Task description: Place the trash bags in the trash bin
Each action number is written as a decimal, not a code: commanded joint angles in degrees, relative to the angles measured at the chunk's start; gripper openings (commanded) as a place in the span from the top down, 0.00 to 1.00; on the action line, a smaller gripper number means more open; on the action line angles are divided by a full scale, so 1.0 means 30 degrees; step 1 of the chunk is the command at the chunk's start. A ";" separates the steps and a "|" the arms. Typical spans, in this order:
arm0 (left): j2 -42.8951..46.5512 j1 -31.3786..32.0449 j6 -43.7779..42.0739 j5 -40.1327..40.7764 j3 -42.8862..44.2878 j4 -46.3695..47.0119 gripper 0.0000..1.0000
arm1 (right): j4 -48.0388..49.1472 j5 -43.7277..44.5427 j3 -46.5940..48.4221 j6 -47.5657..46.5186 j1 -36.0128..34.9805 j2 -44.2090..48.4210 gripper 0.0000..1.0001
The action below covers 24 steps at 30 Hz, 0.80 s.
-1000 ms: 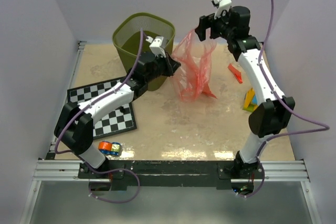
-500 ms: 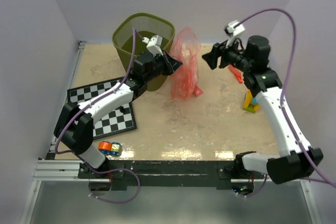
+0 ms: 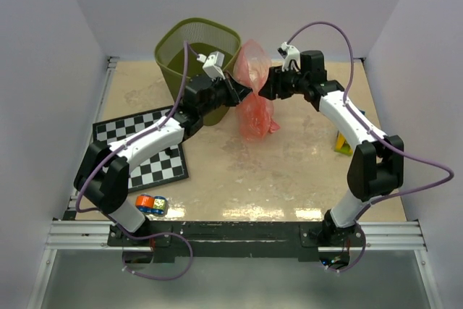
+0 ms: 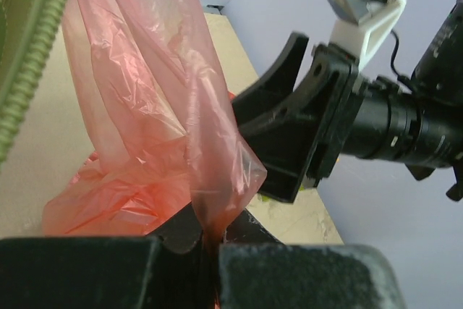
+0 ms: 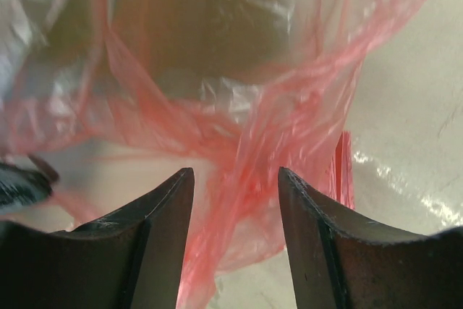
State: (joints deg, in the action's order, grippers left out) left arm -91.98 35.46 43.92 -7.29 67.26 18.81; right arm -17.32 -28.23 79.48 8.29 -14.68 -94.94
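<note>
Left gripper [image 4: 210, 242] is pinching the trash bag [image 3: 255, 106]; right gripper [image 5: 235, 179] is straddling film, seemingly half-open. Opposed pulling would risk tearing.

One red bag [image 3: 253, 106], one green bin [image 3: 168, 63], one checkered mat [image 3: 155, 168], two toys [image 3: 150, 204].

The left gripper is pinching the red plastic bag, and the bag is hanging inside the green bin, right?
Not inside. The left gripper does pinch the red plastic bag, but the bag hangs outside the green bin, beside it, as the top view shows.
</note>
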 commanded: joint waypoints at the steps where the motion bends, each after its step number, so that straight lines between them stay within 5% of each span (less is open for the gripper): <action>1: 0.0603 -0.0014 0.0096 -0.0090 -0.0683 -0.0147 1.00 | 0.1379 -0.0553 0.1746 0.0517 -0.0526 -0.0550 0.46; 12: 0.0925 -0.0102 -0.0431 0.0320 -0.0771 -0.0380 1.00 | 0.0678 0.2401 0.1776 0.1014 -0.1289 -0.1314 0.57; 24: 0.0574 -0.0161 -0.0313 0.0057 -0.0537 -0.0234 1.00 | 0.0353 0.3464 0.0664 0.1102 -0.1406 -0.0815 0.57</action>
State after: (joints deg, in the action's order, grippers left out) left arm -91.74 35.38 43.75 -7.05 64.86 16.78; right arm -17.19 -18.55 82.11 10.68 -18.63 -99.29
